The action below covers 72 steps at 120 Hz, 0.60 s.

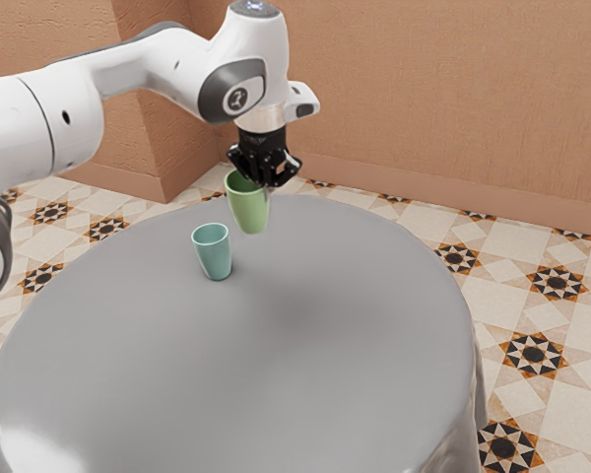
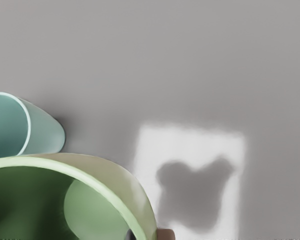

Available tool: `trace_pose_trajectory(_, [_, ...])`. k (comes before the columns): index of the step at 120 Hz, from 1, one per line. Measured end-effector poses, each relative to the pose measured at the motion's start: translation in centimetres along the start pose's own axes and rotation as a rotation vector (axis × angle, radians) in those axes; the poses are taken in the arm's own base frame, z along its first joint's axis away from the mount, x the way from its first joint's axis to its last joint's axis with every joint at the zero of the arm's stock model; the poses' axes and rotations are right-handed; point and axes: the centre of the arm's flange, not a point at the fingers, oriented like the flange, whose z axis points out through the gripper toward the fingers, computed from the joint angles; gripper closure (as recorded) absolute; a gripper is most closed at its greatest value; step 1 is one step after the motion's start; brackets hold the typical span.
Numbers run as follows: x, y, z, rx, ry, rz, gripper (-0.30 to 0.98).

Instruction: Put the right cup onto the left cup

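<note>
Two cups, pick done, stack left. Green cup (image 1: 248, 209) was up off the counter (image 1: 276, 374), near upright, jaws nearly closed, pinching its wall at the rim. Teal cup (image 1: 215, 253) stood upright at the counter's 11 o'clock, 7 o'clock from the green one in the exterior view. Nothing seen inside teal; green's visible floor was bare. Carry and lowering remained.

Tablecloth (image 1: 276, 374): smooth grey, draped over a round table (shiny toward the exterior view's lower left)
Floor (image 1: 571, 335): pale tiles with dark, star-like motifs
Wall (image 1: 453, 99): orange-tan
Baseboard (image 1: 424, 190): along the wall's foot
Light patch (image 2: 190, 145): squarish, a shadow inside
</note>
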Motion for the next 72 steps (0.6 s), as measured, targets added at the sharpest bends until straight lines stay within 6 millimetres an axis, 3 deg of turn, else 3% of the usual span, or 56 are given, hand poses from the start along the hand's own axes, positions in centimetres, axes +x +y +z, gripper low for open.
trace_pose_trajectory(21, [-0.8, -0.4, -1.0, 0.009, -0.010, -0.003, 0.78])
trace_pose_trajectory(45, [-1.4, -3.9, -0.3, 0.044, -0.038, -0.055, 0.78])
trace_pose_trajectory(72, [-0.9, -6.4, 0.5, 0.062, -0.049, -0.094, 0.78])
